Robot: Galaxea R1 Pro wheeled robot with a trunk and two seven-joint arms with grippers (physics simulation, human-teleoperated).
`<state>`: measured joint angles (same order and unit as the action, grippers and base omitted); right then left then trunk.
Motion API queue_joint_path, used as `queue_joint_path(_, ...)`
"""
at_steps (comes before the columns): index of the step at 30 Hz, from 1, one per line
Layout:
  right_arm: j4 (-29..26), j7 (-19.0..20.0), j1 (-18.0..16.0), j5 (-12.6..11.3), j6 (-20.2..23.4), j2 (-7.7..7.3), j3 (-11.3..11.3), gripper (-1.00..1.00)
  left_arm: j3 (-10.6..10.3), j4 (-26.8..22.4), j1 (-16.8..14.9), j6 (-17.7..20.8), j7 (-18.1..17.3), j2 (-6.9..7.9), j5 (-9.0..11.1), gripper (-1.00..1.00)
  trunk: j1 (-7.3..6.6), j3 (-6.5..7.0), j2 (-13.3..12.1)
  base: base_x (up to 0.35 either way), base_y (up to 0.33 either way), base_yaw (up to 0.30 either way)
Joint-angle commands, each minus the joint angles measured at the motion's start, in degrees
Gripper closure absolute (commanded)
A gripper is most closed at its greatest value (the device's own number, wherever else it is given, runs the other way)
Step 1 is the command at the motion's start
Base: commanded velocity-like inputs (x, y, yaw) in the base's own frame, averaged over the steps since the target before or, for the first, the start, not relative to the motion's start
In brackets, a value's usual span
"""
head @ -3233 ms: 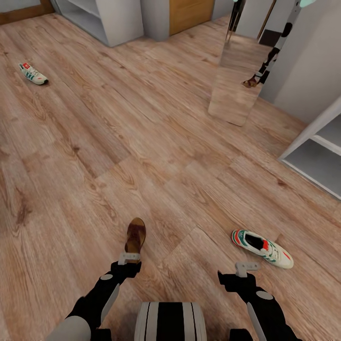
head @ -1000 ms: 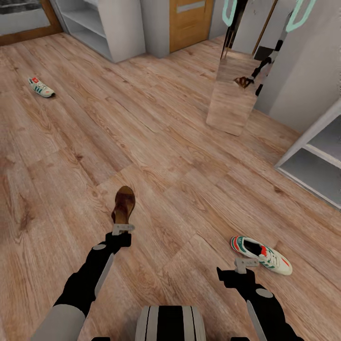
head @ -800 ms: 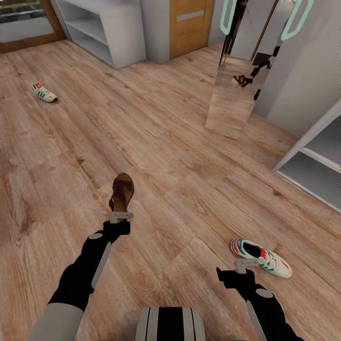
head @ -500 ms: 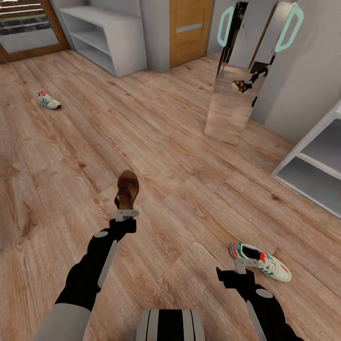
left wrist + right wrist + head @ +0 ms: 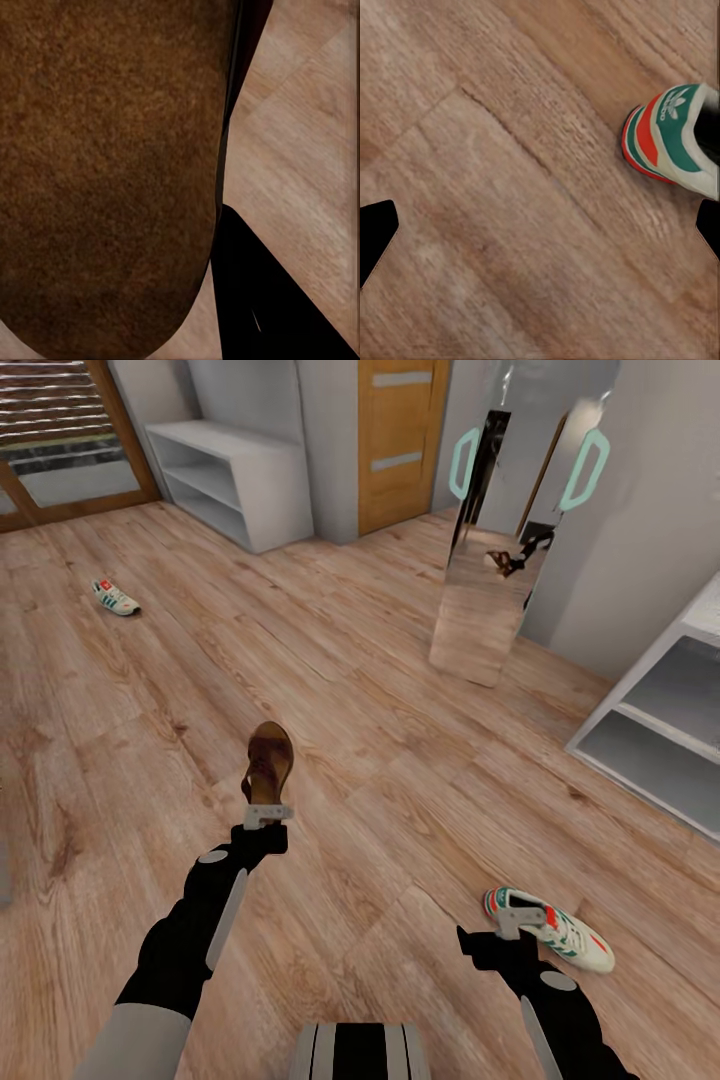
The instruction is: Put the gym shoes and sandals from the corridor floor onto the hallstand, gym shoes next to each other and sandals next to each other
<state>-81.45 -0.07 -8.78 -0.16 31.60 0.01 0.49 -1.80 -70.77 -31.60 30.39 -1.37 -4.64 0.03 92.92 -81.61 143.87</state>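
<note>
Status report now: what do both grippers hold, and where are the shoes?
Left gripper shut on sandal, lifted. Right gripper open, beside near gym shoe. Other gym shoe far on floor. Nothing in the way.

A: What is staying hidden here?

B: The left gripper (image 5: 267, 815) is covering the heel end of the sandal (image 5: 268, 762), so I cannot tell where its fingers are closing. In the left wrist view the sandal (image 5: 105, 172) is running past the edges, very close and blurred.

A: And the near gym shoe (image 5: 548, 930)?

B: The right gripper (image 5: 520, 917) is overlapping its heel part. In the right wrist view the picture's edge is cutting the shoe (image 5: 671, 139), leaving one end.

A: The far gym shoe (image 5: 116, 598)?

B: It is appearing too small for details.

A: The hallstand (image 5: 665, 710)?

B: The right edge is cutting it off. The mirror (image 5: 495, 550) is reflecting something dark, too small to name.
</note>
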Motion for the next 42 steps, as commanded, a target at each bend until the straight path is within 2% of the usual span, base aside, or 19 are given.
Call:
queue_joint_path(1, -0.1, 0.0, 0.0, 0.0, 0.3, 0.02, 0.0, -1.0, 0.0, -0.1, 0.0, 0.3, -0.3, -0.01, -0.2, 1.0, -0.03, 0.28, 0.0, 0.0, 0.0, 0.0)
queue_joint_path(12, -0.1, 0.0, 0.0, 0.0, 0.3, 0.0, 0.0, -1.0, 0.0, -0.1, 0.0, 2.9, -0.4, -0.01, -0.3, 1.0, -0.31, 3.76, -0.1, 0.0, 0.0, 0.0)
queue_joint_path(42, -0.1, 0.0, 0.0, 0.0, 0.3, -0.01, -0.1, -1.0, 0.1, -0.1, 0.0, 3.0, -0.4, 0.03, -0.2, 1.0, -1.09, 13.25, -0.5, 0.0, 0.0, 0.0)
